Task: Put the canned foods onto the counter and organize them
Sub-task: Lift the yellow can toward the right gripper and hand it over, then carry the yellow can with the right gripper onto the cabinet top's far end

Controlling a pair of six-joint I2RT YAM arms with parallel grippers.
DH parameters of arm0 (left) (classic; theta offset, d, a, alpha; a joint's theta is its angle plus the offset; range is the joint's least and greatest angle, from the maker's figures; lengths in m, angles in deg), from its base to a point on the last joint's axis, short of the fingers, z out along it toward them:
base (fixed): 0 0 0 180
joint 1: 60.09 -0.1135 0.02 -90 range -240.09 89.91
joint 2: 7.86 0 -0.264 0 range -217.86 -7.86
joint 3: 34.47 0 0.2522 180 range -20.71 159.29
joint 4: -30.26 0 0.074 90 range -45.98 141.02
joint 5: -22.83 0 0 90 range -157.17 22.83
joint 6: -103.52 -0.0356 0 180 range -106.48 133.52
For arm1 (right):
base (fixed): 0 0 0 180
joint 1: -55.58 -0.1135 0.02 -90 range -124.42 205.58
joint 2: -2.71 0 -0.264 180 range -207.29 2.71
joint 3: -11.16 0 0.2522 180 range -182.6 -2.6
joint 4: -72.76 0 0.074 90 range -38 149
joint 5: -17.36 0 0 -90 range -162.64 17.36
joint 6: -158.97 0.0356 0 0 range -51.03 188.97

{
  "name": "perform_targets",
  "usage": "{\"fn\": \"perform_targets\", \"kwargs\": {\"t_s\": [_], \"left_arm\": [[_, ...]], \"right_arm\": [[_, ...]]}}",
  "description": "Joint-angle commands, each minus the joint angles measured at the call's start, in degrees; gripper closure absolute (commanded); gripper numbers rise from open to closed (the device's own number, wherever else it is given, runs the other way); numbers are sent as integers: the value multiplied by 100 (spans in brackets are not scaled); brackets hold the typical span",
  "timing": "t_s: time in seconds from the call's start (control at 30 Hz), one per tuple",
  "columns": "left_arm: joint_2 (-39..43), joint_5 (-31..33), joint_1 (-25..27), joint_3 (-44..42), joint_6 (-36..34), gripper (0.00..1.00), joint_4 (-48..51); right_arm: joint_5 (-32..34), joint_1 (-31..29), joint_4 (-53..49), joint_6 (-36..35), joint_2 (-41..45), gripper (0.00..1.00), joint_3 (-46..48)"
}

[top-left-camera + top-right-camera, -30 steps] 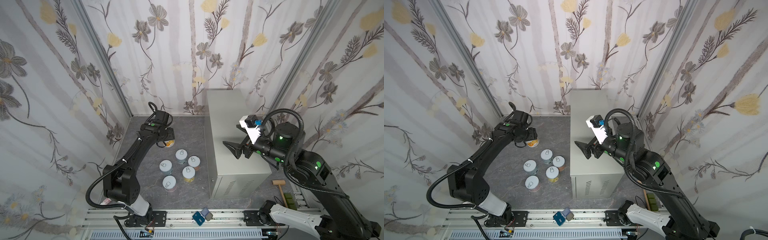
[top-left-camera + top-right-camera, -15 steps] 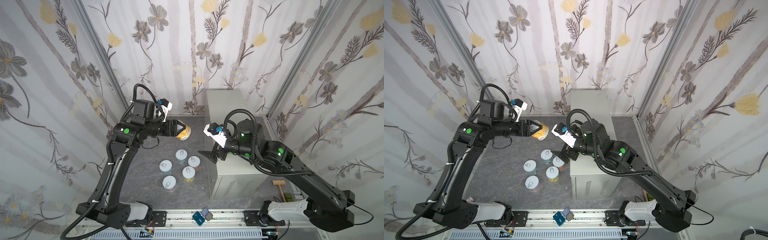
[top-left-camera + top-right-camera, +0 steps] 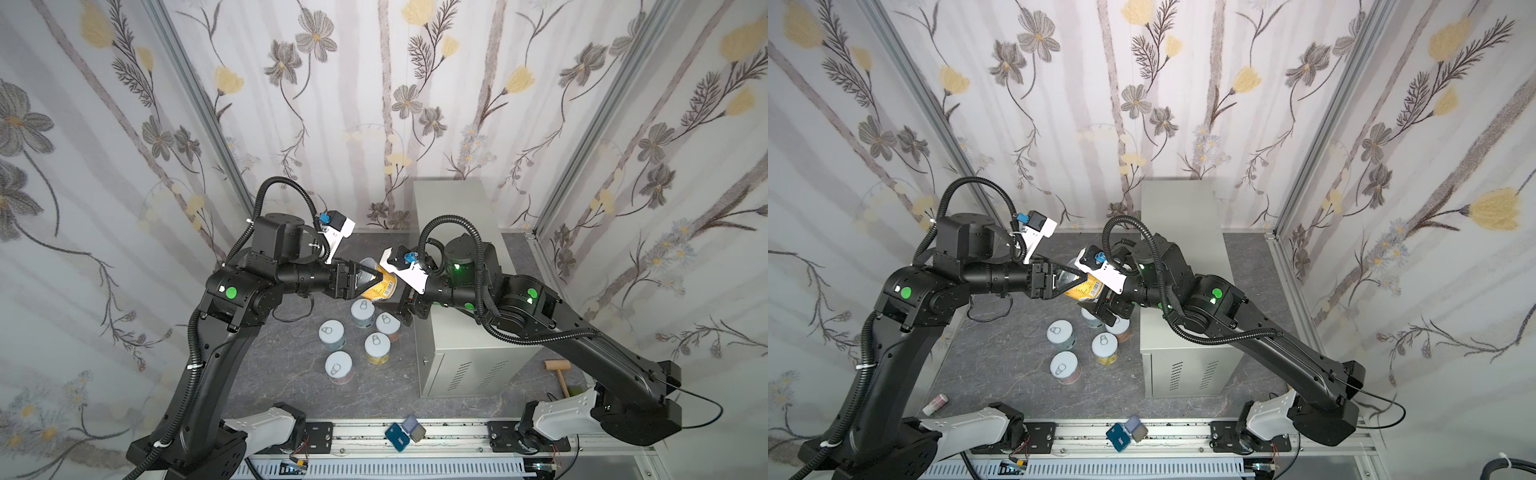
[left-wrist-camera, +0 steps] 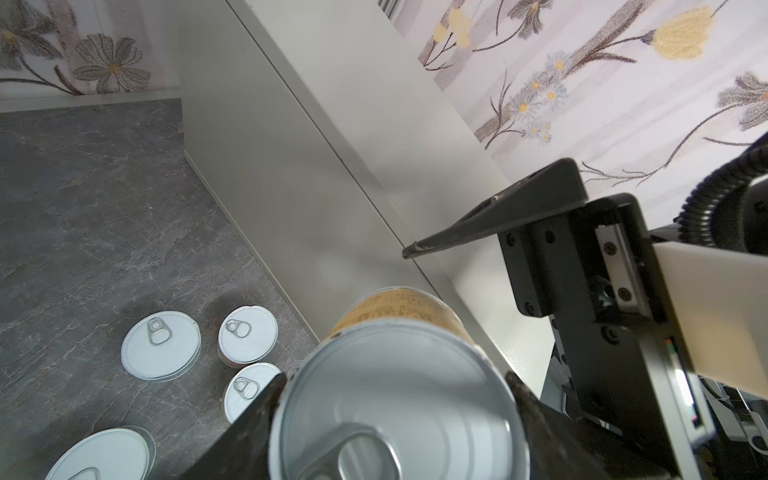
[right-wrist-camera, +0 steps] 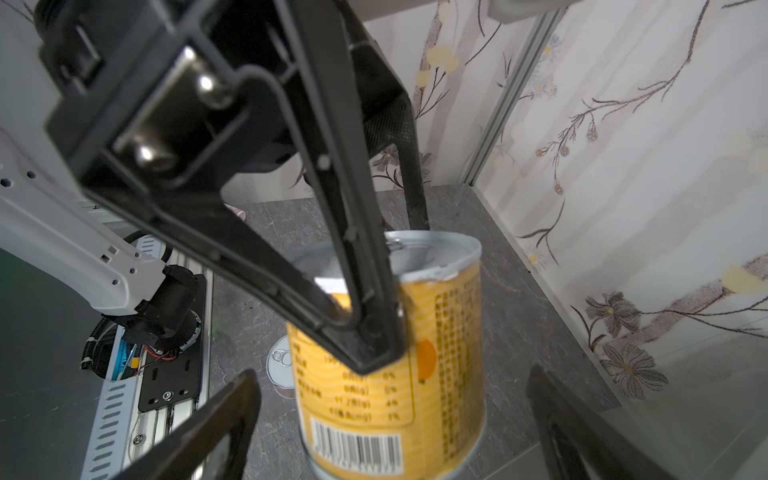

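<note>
A yellow-orange can (image 3: 380, 286) (image 3: 1088, 289) hangs tilted in the air left of the counter (image 3: 457, 208) (image 3: 1179, 208). My left gripper (image 3: 376, 276) (image 4: 397, 407) is shut on it near its pull-tab lid. My right gripper (image 3: 405, 309) (image 5: 390, 424) is open. Its fingers (image 5: 216, 428) stand either side of the can's (image 5: 395, 374) lower end with gaps showing. Several other cans (image 3: 362, 312) (image 3: 1061, 332) stand upright on the dark floor beneath. The counter's (image 4: 332, 124) top is bare.
A wooden mallet (image 3: 559, 370) lies on the floor right of the counter. A pink-and-white tube (image 3: 936, 403) lies near the left arm's base. Small blue and grey blocks (image 3: 405, 430) sit on the front rail. Flowered walls enclose three sides.
My left gripper lifted the yellow-orange can from the back-left floor and carried it right. My right arm swung left off the counter, its open jaws now around the can.
</note>
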Motion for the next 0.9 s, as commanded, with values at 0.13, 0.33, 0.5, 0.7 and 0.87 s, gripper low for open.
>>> {"fn": "perform_targets", "kwargs": {"t_s": [0.13,0.33,0.5,0.7,0.87], "left_arm": [[64,-110,85,-83,81,46,-544],[14,-65,94,-115,64,46,-606],[12,-11,98,-141,46,44,-642],[8,-96,97,-139,114,30,-767],[86,-138,98,-159,228,7,-981]], "right_arm": [[104,-57,387,73,-324,0,-180],[235,-127,471,153,-576,7,-374],[386,-135,498,214,-601,16,-399],[488,-127,629,303,-476,23,-398],[494,-35,702,374,-427,29,-378]]}}
